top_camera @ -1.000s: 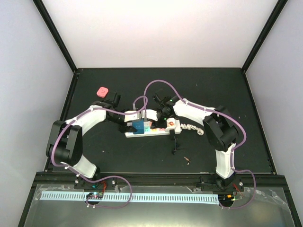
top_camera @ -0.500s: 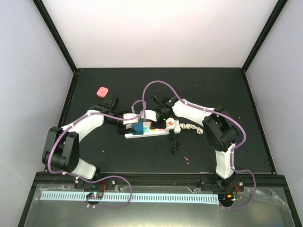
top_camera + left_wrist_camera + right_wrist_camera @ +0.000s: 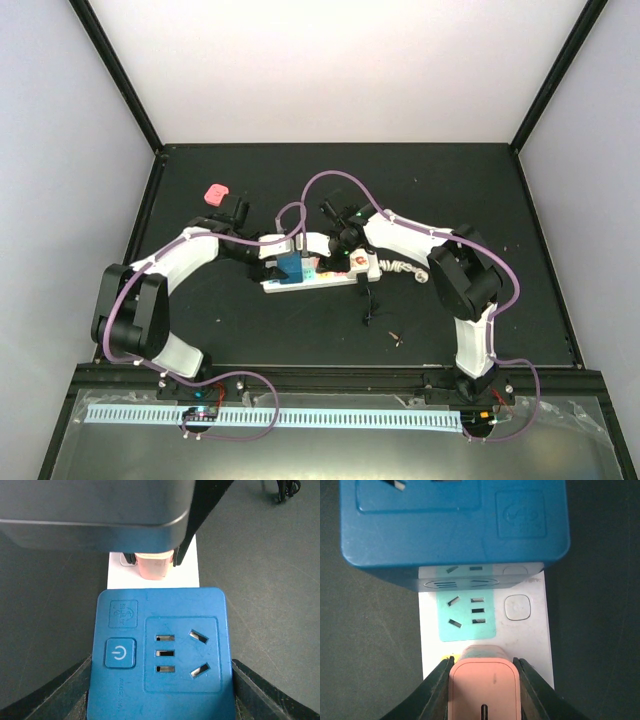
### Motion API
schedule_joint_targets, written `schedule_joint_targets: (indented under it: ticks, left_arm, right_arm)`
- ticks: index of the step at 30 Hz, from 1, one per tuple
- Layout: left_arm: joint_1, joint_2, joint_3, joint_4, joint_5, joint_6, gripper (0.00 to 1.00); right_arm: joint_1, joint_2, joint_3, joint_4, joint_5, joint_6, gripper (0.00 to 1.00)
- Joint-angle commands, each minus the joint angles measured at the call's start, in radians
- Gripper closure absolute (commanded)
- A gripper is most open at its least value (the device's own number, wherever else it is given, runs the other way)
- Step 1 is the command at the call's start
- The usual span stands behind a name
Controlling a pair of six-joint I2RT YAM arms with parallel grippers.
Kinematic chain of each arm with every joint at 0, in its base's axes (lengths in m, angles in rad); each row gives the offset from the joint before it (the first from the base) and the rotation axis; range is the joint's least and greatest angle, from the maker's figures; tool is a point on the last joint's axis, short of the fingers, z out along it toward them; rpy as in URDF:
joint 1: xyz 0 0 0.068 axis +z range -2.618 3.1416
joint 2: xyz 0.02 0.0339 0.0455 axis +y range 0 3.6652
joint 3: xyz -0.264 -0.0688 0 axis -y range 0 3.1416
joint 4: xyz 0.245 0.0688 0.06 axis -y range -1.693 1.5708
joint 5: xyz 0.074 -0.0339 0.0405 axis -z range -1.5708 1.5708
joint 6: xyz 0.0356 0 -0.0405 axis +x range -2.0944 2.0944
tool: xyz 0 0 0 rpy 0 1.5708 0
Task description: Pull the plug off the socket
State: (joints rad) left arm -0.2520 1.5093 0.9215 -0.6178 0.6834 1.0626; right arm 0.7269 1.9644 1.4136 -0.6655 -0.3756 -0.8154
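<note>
The socket, a long white power strip (image 3: 335, 273), lies mid-table; it also shows in the right wrist view (image 3: 535, 645) with a green outlet (image 3: 468, 612). A blue cube adapter (image 3: 292, 267) with a power button sits on its left end. My left gripper (image 3: 160, 700) is shut on this adapter (image 3: 160, 650), fingers (image 3: 65, 695) against both its sides. A pink plug (image 3: 485, 690) sits in the strip just right of it. My right gripper (image 3: 485, 695) is shut on the pink plug, fingers (image 3: 432, 695) pressing both its sides.
The strip's bundled white cord (image 3: 402, 268) lies at its right end. A small black cable (image 3: 368, 300) and a brown scrap (image 3: 395, 337) lie in front of the strip. A pink flat object (image 3: 216, 193) lies at the back left.
The left arm's elbow swung out and back, and the left gripper rose slightly. Both grips look unchanged.
</note>
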Motion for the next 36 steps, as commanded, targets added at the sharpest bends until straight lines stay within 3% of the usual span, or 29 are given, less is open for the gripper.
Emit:
schedule_joint_targets:
  ticks: [1, 12, 21, 29, 36]
  left_arm:
    - [0.034, -0.029, 0.082, -0.033, 0.129, 0.008, 0.69]
    - [0.066, -0.057, 0.089, -0.081, 0.133, 0.038, 0.70]
    - [0.209, -0.023, 0.169, -0.123, 0.180, 0.021, 0.71]
    - [0.320, 0.142, 0.377, -0.127, 0.268, -0.233, 0.73]
    - [0.347, 0.261, 0.474, 0.043, 0.295, -0.591, 0.74]
  right_arm:
    - [-0.001, 0.063, -0.016, 0.024, 0.136, 0.005, 0.99]
    - [-0.002, 0.060, -0.019, 0.029, 0.138, 0.009, 0.99]
    - [-0.003, 0.062, -0.014, 0.033, 0.155, 0.019, 0.99]
    - [-0.012, 0.062, -0.010, 0.030, 0.152, 0.021, 0.99]
    - [-0.022, 0.059, -0.011, 0.031, 0.164, 0.019, 0.99]
